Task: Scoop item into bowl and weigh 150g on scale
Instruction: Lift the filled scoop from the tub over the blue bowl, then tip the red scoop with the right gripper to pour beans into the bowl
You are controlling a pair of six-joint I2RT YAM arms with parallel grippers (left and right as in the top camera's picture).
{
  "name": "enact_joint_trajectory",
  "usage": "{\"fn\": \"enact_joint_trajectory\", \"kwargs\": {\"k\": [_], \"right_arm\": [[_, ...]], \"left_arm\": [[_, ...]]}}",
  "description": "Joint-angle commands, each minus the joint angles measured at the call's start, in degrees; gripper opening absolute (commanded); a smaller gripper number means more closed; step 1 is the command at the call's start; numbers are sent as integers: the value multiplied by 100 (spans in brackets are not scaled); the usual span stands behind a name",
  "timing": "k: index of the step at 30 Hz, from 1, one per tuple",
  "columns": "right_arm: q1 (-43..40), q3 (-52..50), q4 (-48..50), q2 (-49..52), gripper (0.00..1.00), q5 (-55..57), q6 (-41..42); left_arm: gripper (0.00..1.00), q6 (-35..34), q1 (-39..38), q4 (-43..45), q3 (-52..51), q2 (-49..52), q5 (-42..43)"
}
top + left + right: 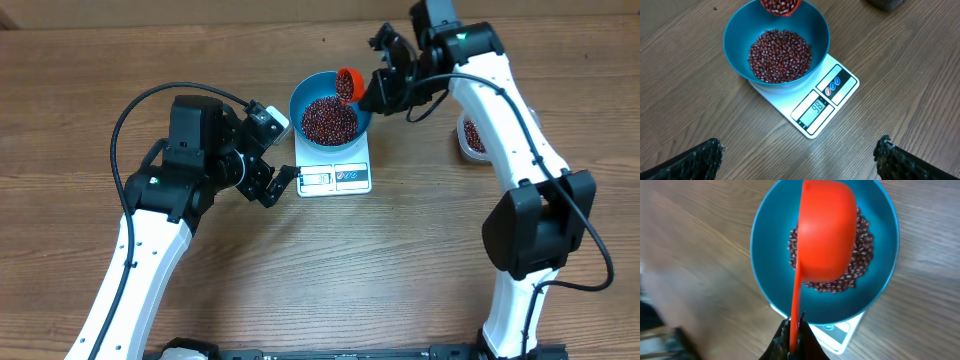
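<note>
- The blue bowl (300, 100) sits on the white scale (335, 179), near the middle of the wooden counter (100, 60).
- A heap of dark red beans (780, 55) covers the bottom of the bowl.
- The scale's display (816, 108) faces the left arm. It is lit, and the digits look like 98, though they are small.
- The right hand (385, 90) is clamped shut on the thin handle of an orange scoop (827, 230).
- The scoop hangs over the bowl, above its rim on the side away from the display. It is clear of the heap below and has beans in its cup.
- The left hand (280, 150) is spread wide and grips nothing. It hovers just beside the scale on the display side, with a finger (700, 160) at each lower corner of its own camera view.
- A tub (472, 140) with more beans stands on the counter to the right, half hidden behind the right arm.
</note>
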Motion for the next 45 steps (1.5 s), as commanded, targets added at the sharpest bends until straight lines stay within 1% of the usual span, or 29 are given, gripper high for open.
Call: {"fn": "enact_joint_trajectory", "kwargs": {"k": [1,7,13,19,21,26,31,42,45], "right_arm": [[234,267,-26,0,4,798,-289],[470,304,11,-28,4,870,-481],[603,365,-26,-55,4,1556,-529],[798,664,-85,-61,4,2264,-682],[881,754,-120,-61,4,2457,-901],[1027,778,-297,-61,4,2490,-1443],[1134,778,-297,-61,4,2876,-1447],[1128,778,-236,-105,4,2863,-1425],[1143,778,-302,-105,4,2874,-1781]], "left_arm": [[100,-39,57,7,20,11,17],[100,-37,57,4,20,11,17],[100,-39,57,7,20,9,17],[100,-37,57,7,17,11,17],[100,-39,57,4,17,11,17],[100,-39,57,4,17,11,17],[100,-39,57,7,17,11,17],[100,-39,57,7,17,11,17],[100,-39,57,7,17,11,17]]}}
